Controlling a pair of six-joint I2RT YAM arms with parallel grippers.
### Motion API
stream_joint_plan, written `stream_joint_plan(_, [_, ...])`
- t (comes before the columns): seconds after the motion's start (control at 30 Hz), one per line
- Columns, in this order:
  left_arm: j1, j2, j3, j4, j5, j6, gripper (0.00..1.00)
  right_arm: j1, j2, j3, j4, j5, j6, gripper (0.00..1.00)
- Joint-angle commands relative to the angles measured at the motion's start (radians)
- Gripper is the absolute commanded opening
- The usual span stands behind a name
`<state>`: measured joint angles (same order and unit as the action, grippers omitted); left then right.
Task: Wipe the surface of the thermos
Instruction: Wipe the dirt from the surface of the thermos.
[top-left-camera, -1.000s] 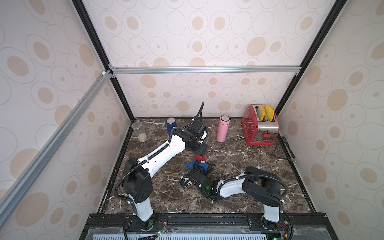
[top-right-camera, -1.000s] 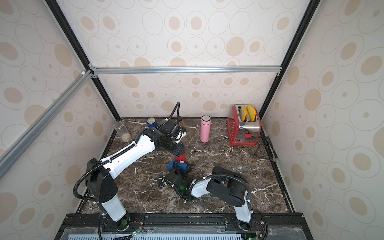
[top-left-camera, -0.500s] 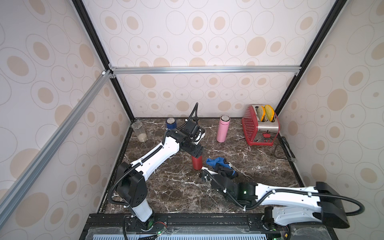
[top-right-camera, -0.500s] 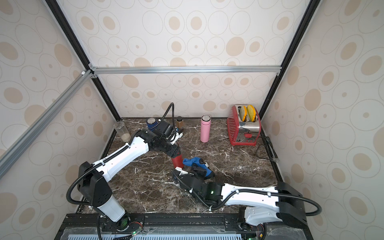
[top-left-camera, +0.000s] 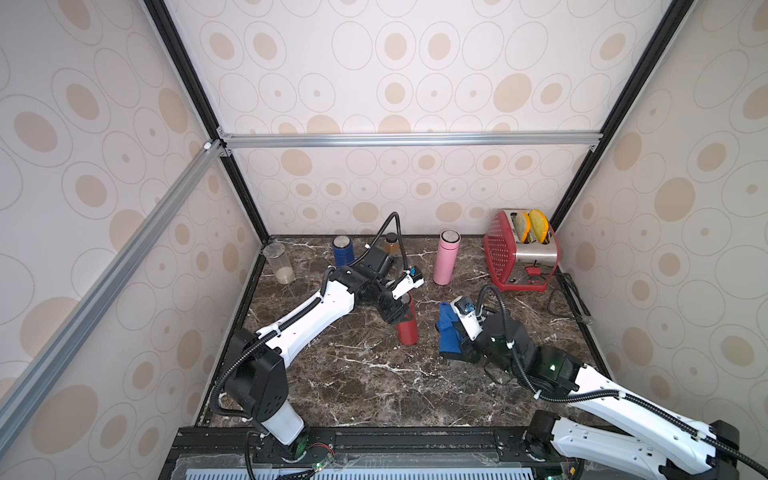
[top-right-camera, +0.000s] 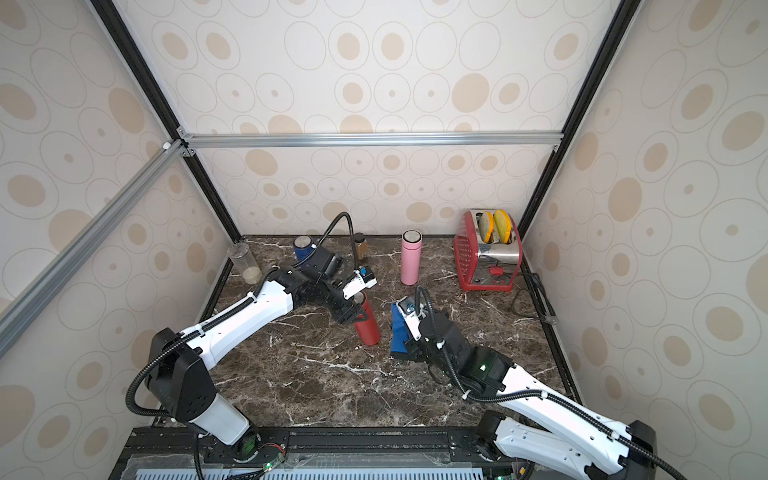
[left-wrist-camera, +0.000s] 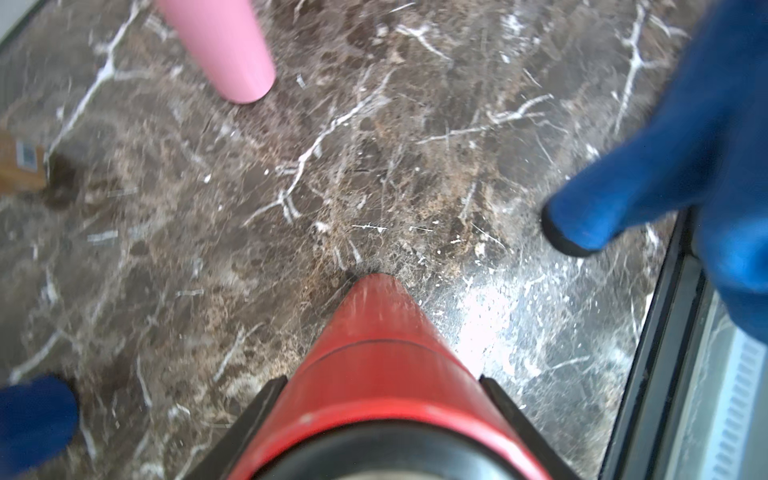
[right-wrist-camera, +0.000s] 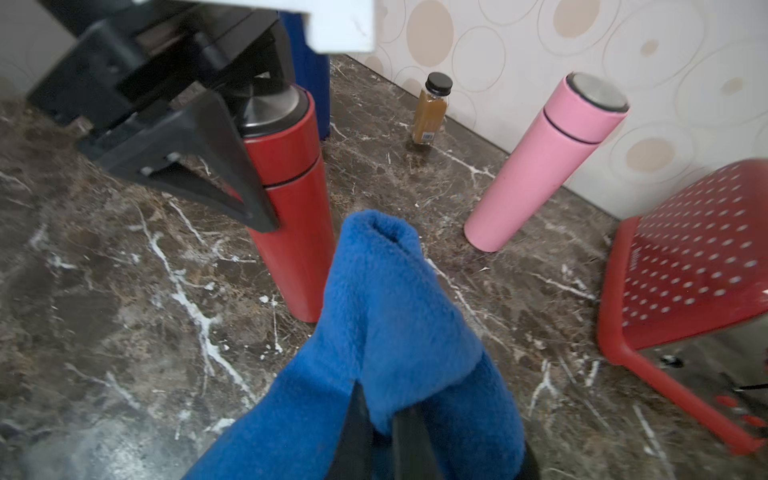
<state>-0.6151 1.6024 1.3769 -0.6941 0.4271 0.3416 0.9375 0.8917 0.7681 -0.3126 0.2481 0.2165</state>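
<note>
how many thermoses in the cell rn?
3. Red thermos mid-table, gripped near its top by the shut left gripper. Pink thermos upright near the back wall, beside the toaster. Blue thermos at the back wall. None looks hidden.

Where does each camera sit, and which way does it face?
Top views: high in front, looking down on the table; left arm and right arm show.
Left wrist: looks down along the red thermos; left fingers clamp it.
Right wrist: faces that thermos; right fingers pinch the blue cloth.
Shared: both wrist views show the pink thermos.
</note>
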Motion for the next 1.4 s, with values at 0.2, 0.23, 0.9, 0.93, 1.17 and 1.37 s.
stream_joint_plan(0.2, [-0.053, -0.021, 0.038, -0.208, 0.211, 0.603, 0.00, -0.244, 0.164, 0.037, 0.252, -0.534, 0.252, 0.00])
stream_joint_plan(0.23, [-0.057, -0.016, 0.049, -0.235, 0.210, 0.641, 0.00, -0.251, 0.182, 0.048, 0.266, -0.558, 0.254, 0.00])
stream_joint_plan(0.9, [-0.097, 0.025, 0.054, -0.075, 0.195, 0.845, 0.00, -0.266, 0.457, -0.136, 0.749, -0.766, 0.485, 0.00])
stream_joint_plan(0.93, [-0.097, 0.024, 0.046, -0.062, 0.201, 0.841, 0.00, -0.264, 0.480, -0.160, 0.775, -0.754, 0.489, 0.00])
stream_joint_plan(1.17, [-0.097, 0.022, 0.027, -0.041, 0.243, 0.836, 0.00, -0.264, 0.609, -0.227, 0.829, -0.691, 0.453, 0.00])
stream_joint_plan(1.37, [-0.097, 0.023, 0.004, -0.052, 0.280, 0.852, 0.00, -0.324, 0.626, -0.167, 0.767, -0.800, 0.395, 0.00])
